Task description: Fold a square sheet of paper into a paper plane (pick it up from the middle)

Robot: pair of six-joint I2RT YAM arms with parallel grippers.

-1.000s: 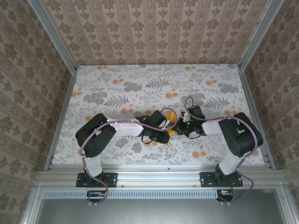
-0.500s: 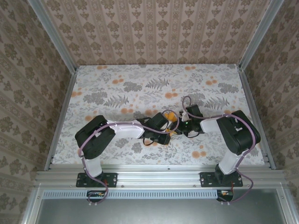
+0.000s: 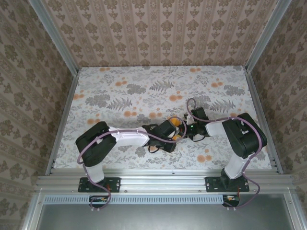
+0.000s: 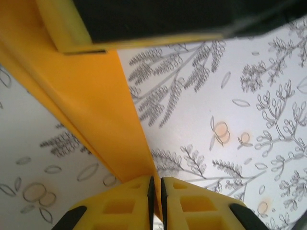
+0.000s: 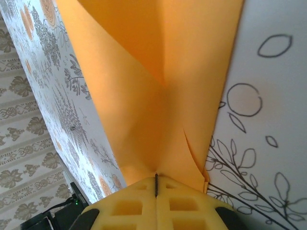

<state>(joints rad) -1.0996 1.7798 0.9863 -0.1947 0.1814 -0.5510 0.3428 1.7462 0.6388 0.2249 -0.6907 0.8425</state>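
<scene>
A rectangular table (image 3: 144, 81) carries a white print of grey ferns and small orange flowers. Metal rails (image 3: 163, 179) edge it at 3, 6 and 9 o'clock. Just toward 5 o'clock of centre, folded orange paper (image 5: 158, 48); contact with the surface unclear.

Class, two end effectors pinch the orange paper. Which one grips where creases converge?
The right end effector: the orange paper in its shut grip shows creases meeting in a V. The left end effector pinches a plain, tapering strip.
</scene>
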